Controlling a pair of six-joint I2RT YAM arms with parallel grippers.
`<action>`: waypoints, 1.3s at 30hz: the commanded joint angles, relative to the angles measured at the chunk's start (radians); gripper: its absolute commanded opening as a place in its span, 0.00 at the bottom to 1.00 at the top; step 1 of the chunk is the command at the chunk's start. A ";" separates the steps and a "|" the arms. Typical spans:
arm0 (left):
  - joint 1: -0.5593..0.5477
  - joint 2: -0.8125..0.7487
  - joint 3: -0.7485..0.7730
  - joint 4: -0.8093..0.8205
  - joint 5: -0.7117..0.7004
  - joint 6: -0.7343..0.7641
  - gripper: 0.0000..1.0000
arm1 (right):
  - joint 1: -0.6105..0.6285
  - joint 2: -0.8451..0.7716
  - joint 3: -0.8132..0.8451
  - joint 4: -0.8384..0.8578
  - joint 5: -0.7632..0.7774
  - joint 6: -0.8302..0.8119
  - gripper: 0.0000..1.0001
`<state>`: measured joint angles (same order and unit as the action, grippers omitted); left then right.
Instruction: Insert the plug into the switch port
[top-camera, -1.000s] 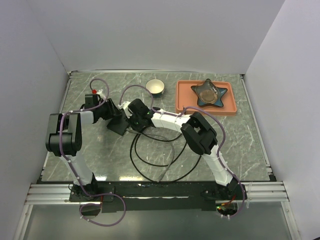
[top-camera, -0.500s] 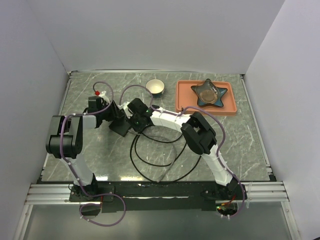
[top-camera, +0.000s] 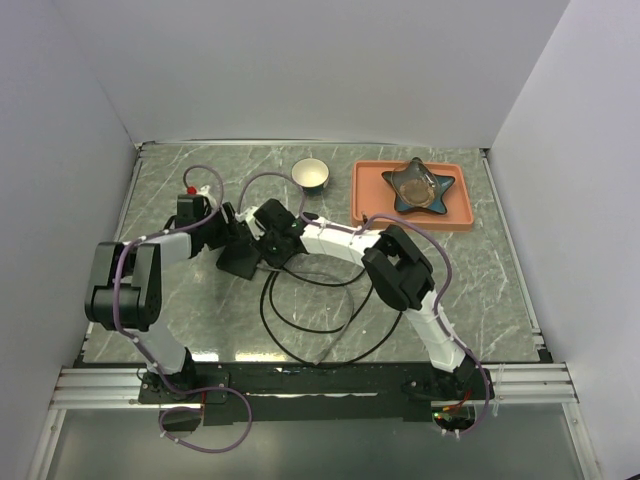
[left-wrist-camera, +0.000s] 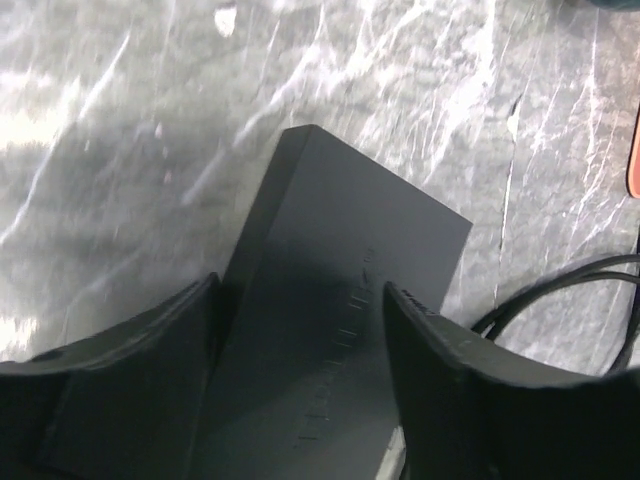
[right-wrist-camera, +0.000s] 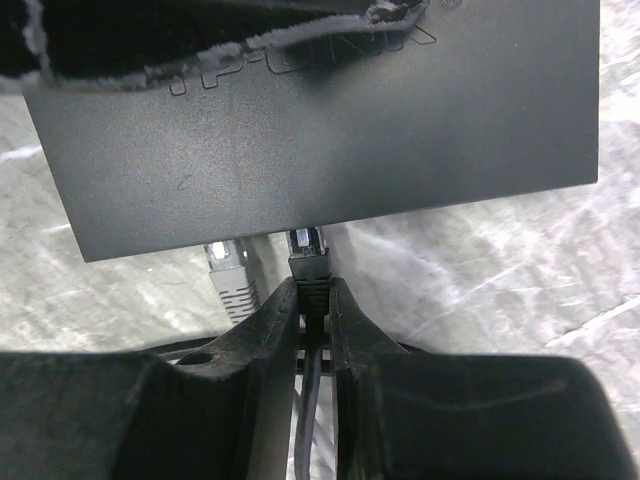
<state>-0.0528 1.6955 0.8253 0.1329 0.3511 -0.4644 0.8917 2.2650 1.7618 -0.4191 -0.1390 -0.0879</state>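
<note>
The black plug (right-wrist-camera: 306, 252) is pinched between the clenched fingers of the right gripper (right-wrist-camera: 310, 292), its tip just ahead of them at the near edge of the switch (right-wrist-camera: 320, 130); how deep it sits cannot be told. A grey plug (right-wrist-camera: 231, 277) is seen just left of those fingers. The switch is between the opening fingers of the left gripper (left-wrist-camera: 300, 290), its far corner projecting beyond them over the table (left-wrist-camera: 120, 150).

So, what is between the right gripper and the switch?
The black plug, held by the right gripper, with its tip at the switch edge; right wrist view.
</note>
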 joint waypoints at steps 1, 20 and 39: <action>-0.016 -0.097 0.024 -0.179 0.093 -0.086 0.72 | 0.046 -0.085 -0.025 0.191 -0.054 0.066 0.13; 0.001 -0.906 -0.066 -0.337 -0.120 -0.247 0.96 | 0.044 -0.468 -0.278 0.117 0.252 0.229 0.99; -0.002 -1.053 -0.457 -0.196 -0.005 -0.372 0.96 | -0.042 -1.021 -0.851 -0.228 0.716 0.796 0.99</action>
<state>-0.0540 0.6224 0.3756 -0.1505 0.2932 -0.8257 0.8783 1.3231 0.9295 -0.5491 0.4816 0.5331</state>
